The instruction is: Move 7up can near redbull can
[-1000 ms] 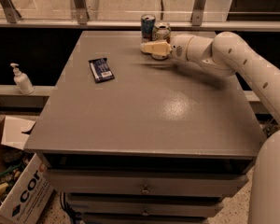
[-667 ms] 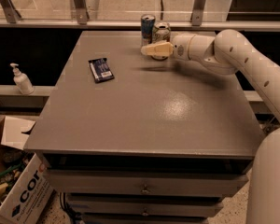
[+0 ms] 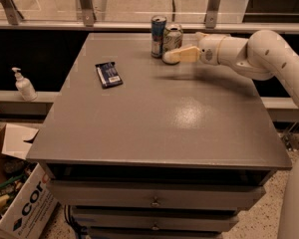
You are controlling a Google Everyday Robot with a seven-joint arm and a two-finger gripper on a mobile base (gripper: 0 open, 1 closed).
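Observation:
The redbull can (image 3: 158,35), slim and blue-and-silver, stands upright at the table's far edge. The 7up can (image 3: 173,36), white with green lettering, stands upright right beside it, on its right. My gripper (image 3: 172,57) reaches in from the right at the end of the white arm (image 3: 249,54). Its cream tip sits just in front of the 7up can's base and covers the can's lower part. I cannot tell whether it touches the can.
A flat dark blue packet (image 3: 108,74) lies on the grey table (image 3: 159,123), left of the middle. A white pump bottle (image 3: 24,85) stands on a ledge to the left. A cardboard box (image 3: 15,203) sits on the floor at lower left. A railing runs behind the table.
My gripper has shifted a little to the right, away from the front of the redbull can. Both cans stand where they were.

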